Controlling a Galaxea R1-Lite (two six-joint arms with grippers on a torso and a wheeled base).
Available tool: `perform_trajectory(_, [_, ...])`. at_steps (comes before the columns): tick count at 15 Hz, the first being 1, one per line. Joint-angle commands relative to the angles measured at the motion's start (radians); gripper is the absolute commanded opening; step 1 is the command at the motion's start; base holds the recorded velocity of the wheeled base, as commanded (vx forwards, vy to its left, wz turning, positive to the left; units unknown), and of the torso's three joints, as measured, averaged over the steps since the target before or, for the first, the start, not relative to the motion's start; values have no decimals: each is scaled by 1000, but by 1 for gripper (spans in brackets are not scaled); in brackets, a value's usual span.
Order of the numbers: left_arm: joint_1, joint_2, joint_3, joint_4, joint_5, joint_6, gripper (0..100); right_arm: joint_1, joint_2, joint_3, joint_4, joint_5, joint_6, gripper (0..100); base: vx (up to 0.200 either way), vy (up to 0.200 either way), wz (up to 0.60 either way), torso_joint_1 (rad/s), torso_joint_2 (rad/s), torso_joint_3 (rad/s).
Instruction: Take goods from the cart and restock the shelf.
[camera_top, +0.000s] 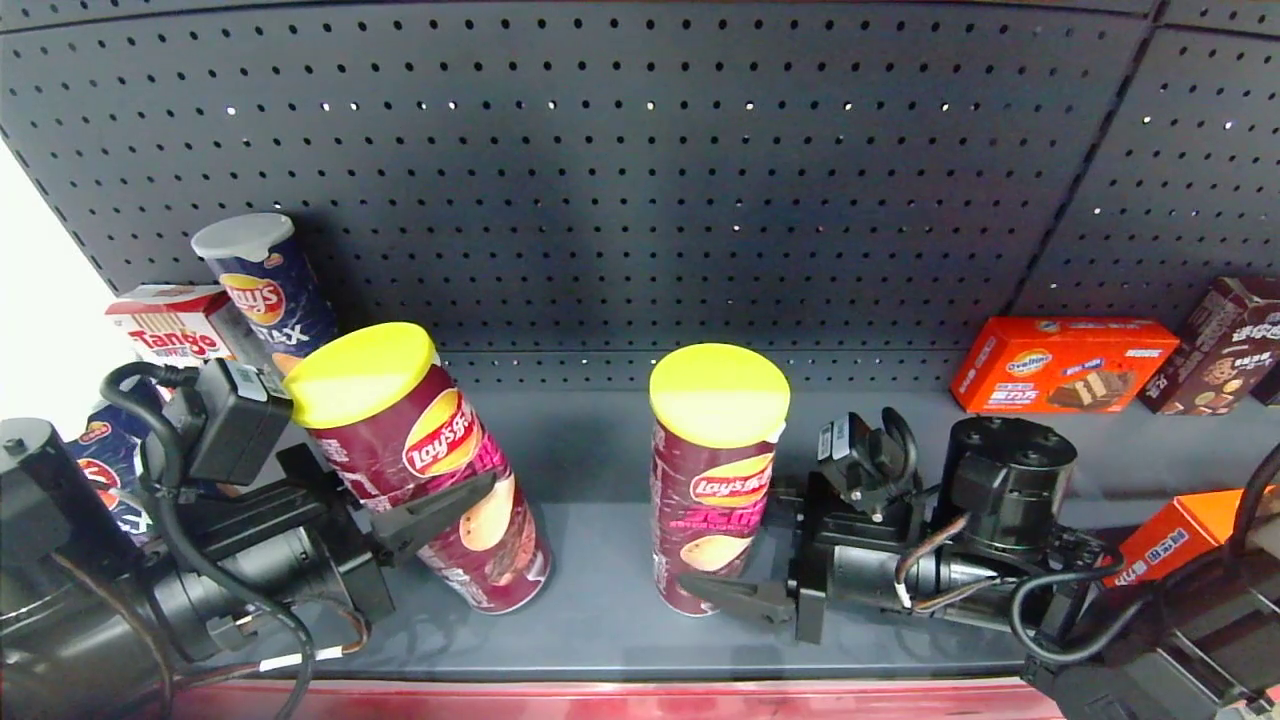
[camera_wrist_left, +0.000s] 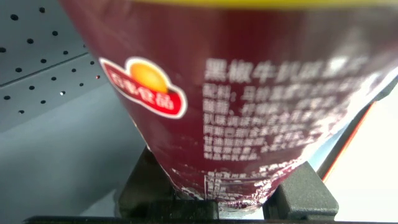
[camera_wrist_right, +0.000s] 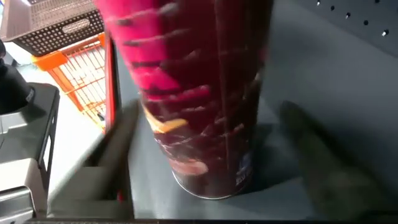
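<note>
The left gripper (camera_top: 450, 490) squeezes the left can (camera_top: 400, 440) tight around its middle. This can leans. Its lid sits above the fingers, tipped back over the arm, and its bottom pokes out below them, close to the shelf (camera_top: 600, 630). I think it must be stood up straight before letting go. The right gripper (camera_top: 735, 550) has its fingers apart, one each side of the right can (camera_top: 712, 470), which stands straight between them.

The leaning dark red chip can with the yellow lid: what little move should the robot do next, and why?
Probably tip it upright and set it down. The left gripper grips the leaning dark red chip can over the grey metal shelf, while its upright twin can already stands there.
</note>
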Motion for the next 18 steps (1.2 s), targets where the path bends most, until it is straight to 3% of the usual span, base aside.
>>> perform_trajectory(1, [0,-2,3,-1,0,0,0,-2,-19,9,-19,0,0,100,0,0,0,0,0,0])
perform_trajectory(4, [0,-6,13,-1,0,0,0,-10,-124,91,-31,-3,0,100,0,0,0,0,0,0])
perform_trajectory(5, [0,-7,14,-1,0,0,0,-33,-254,190,-30,-22,1,100,0,0,0,0,0,0])
perform_trajectory(7, [0,-7,14,-1,0,0,0,-88,-395,265,-30,-23,1,100,0,0,0,0,0,0])
perform_trajectory(11, [0,-7,11,-1,0,0,0,-240,-614,341,-20,-23,4,100,0,0,0,0,0,0])
perform_trajectory(12, [0,-6,0,-2,0,0,0,-357,-694,387,-20,-37,3,100,0,0,0,0,0,0])
perform_trajectory(15, [-1,-9,10,-2,0,0,0,-556,-845,511,3,-49,7,100,0,0,0,0,0,0])
perform_trajectory(18, [0,-32,14,1,0,0,0,-642,-1029,598,87,-54,12,100,0,0,0,0,0,0])
